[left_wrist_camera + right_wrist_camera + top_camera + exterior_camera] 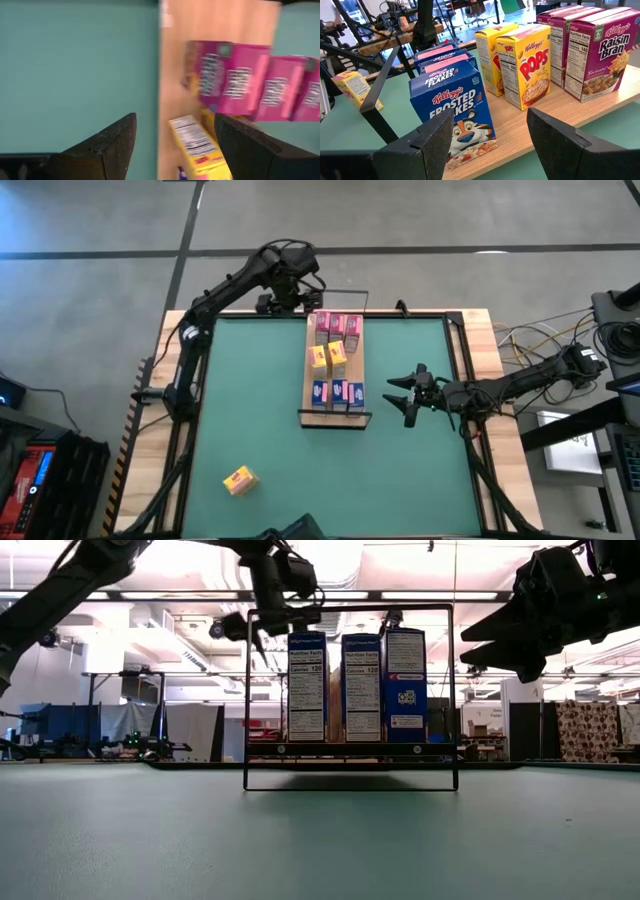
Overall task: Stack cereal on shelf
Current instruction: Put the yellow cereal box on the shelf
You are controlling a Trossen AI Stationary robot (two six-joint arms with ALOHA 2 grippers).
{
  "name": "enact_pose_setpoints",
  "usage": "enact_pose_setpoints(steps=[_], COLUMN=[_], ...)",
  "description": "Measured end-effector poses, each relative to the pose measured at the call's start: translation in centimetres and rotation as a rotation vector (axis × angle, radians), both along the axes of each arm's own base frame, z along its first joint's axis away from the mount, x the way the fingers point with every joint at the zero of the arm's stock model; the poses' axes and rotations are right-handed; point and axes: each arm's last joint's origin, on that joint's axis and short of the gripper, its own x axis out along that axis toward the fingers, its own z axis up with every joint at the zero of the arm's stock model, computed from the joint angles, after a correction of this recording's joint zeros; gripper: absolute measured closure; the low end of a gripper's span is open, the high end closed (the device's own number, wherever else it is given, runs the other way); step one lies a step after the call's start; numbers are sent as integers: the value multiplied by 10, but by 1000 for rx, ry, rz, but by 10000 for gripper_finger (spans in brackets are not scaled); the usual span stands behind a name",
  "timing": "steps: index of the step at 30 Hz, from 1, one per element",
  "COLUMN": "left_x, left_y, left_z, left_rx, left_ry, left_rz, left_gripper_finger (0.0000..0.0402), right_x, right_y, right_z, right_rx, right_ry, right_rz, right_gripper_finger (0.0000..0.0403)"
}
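Running front to back, the shelf (338, 340) carries 8 upright boxes (337, 391)

Two dark arms on my rig, both black from base to fingertip.

I see the left arm (225, 290) and right arm (520, 385) as slim, jointed black tubes with bulkier housings at the wrists. Each ends in a gripper, left gripper (175, 145) and right gripper (490, 142), with two matte black, wedge-shaped fingers (427, 142) whose surface looks slightly grainy, tapering to blunt tips.
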Motion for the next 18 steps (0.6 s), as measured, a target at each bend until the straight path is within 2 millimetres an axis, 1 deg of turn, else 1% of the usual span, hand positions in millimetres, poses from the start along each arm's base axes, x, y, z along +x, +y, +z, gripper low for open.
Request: enact_pose_setpoints(steps=[3, 5, 8, 13, 16, 18], left_x=[-6, -13, -31, -69, -84, -90], left_y=[-3, -7, -18, -44, -65, -78], left_z=[2, 0, -3, -12, -23, -35], left_rx=[20, 11, -12, -53, -53, -37], left_ry=[20, 52, 100, 160, 148, 136], left_rz=[27, 29, 54, 117, 82, 25], left_gripper_finger=[161, 168, 180, 207, 221, 228], right_x=[0, 0, 0, 0, 0, 0], right_y=[0, 0, 0, 0, 0, 0], right_z=[0, 0, 0, 0, 0, 0], right_rx=[0, 0, 0, 0, 0, 0], right_ry=[-1, -1, -1, 0, 0, 0], right_rz=[0, 0, 0, 0, 0, 0], right_gripper_finger=[163, 163, 163, 163, 163, 163])
